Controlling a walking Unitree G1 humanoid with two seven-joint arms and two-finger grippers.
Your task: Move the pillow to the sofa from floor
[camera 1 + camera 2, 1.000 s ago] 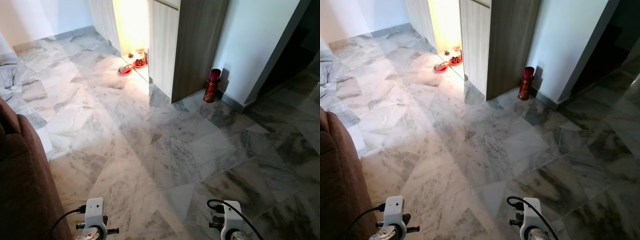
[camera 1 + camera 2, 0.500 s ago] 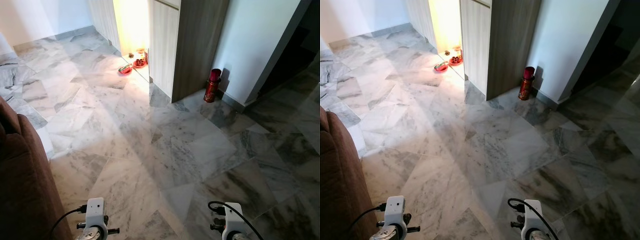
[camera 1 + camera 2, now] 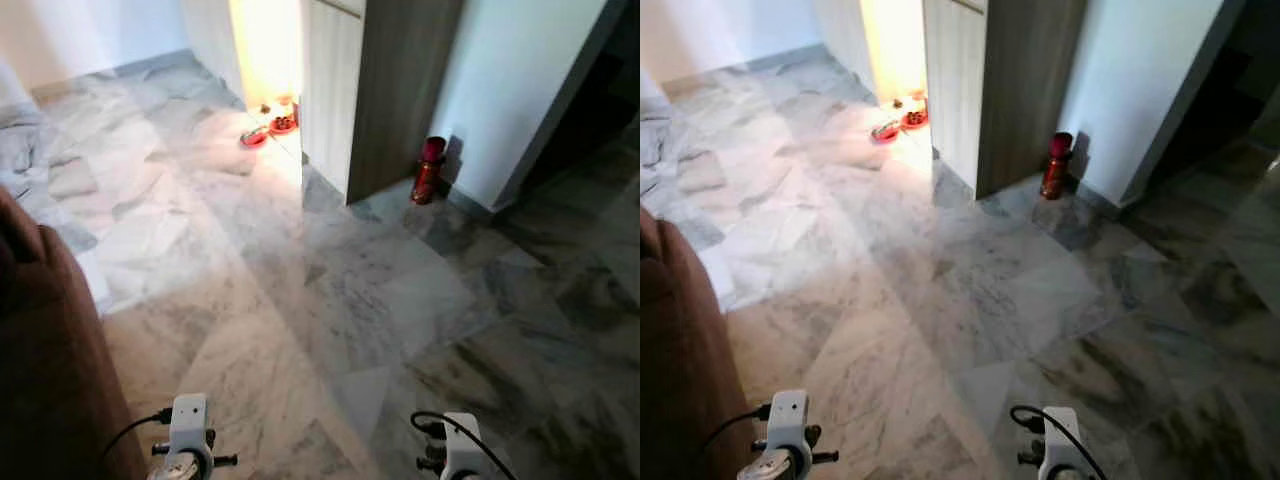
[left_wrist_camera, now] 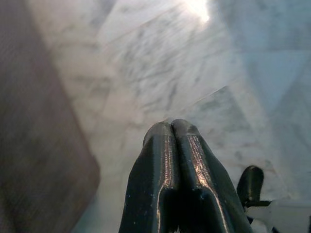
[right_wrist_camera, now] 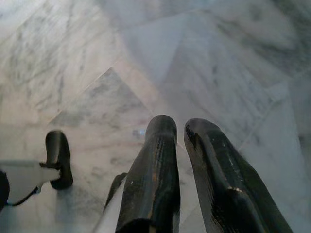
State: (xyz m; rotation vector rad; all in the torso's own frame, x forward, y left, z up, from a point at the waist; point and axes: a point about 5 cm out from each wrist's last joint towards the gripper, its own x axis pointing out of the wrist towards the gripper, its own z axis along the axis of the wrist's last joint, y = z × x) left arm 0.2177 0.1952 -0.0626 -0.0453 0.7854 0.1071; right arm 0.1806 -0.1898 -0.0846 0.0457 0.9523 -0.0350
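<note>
On your far left the brown sofa (image 3: 40, 350) fills the lower corner, its edge running down beside the left arm. Just right of it, the left gripper (image 4: 171, 128) hangs low over the marble floor (image 3: 330, 290), its fingers (image 4: 158, 160) pressed together, holding nothing. Further right the right gripper (image 5: 180, 128) also points down at the floor, its fingers (image 5: 153, 165) slightly parted and empty. Across the room, up and to the right of the sofa, you have red dishes (image 3: 268, 130) on the floor by a lit opening, then a tall wooden cabinet (image 3: 385, 90), and just right of it a red bottle (image 3: 429, 170) standing against the white wall (image 3: 510, 80). I can't make out the pillow on the stretch of floor you have before you.
</note>
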